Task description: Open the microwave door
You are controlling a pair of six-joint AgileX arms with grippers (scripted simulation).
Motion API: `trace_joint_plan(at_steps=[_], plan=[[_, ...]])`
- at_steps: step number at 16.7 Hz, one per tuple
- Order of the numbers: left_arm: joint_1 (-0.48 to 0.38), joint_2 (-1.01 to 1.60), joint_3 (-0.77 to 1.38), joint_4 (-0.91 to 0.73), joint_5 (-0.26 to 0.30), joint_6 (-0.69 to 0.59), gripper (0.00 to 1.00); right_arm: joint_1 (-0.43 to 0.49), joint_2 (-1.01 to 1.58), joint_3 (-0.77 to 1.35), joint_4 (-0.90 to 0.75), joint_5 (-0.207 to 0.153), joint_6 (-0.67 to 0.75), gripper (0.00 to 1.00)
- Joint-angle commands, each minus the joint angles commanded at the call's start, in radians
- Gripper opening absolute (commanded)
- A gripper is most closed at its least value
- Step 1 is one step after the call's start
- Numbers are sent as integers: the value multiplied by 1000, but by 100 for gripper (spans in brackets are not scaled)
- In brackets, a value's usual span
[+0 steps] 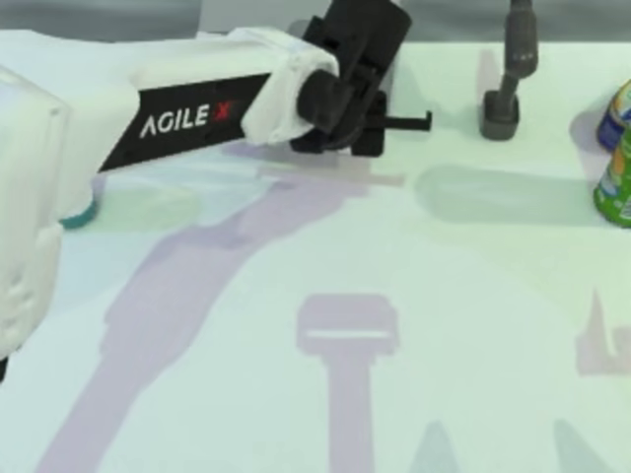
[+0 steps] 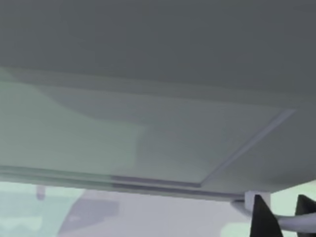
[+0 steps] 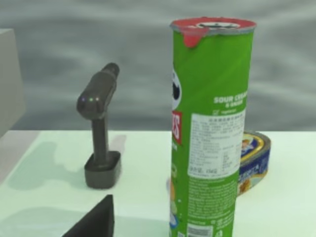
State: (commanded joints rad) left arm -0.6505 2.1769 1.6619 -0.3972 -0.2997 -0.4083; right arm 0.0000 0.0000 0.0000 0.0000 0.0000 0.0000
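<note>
The microwave door [image 2: 148, 133], a silver frame round a grey window, fills the left wrist view from close up. Its pale bar handle [image 2: 289, 222] runs between the two dark fingertips [image 2: 261, 219] of my left gripper [image 2: 284, 217], which is shut on it. In the top view my left arm reaches to the table's far middle, and most of the microwave [image 1: 246, 15] lies beyond the top edge. The microwave's pale side [image 3: 7, 79] shows in the right wrist view. My right gripper is outside the top view; only one dark fingertip [image 3: 96, 222] of it shows.
A dark grey drill-shaped tool [image 1: 505, 79] stands upright at the far edge, right of the middle. A green chips can [image 1: 616, 182] and a blue tin [image 1: 619, 113] stand at the right edge. The can [image 3: 210, 128] is close in front of the right wrist camera.
</note>
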Motion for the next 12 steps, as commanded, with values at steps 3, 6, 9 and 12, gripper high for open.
trace_joint_plan(at_steps=[3, 6, 9, 12], plan=[[0, 0, 0, 0, 0, 0, 0, 0, 0, 0, 0, 0, 0, 100], [0, 0, 0, 0, 0, 0, 0, 0, 0, 0, 0, 0, 0, 100], [0, 0, 0, 0, 0, 0, 0, 0, 0, 0, 0, 0, 0, 100], [-9, 2, 4, 1, 7, -5, 0, 0, 0, 0, 0, 0, 0, 100]])
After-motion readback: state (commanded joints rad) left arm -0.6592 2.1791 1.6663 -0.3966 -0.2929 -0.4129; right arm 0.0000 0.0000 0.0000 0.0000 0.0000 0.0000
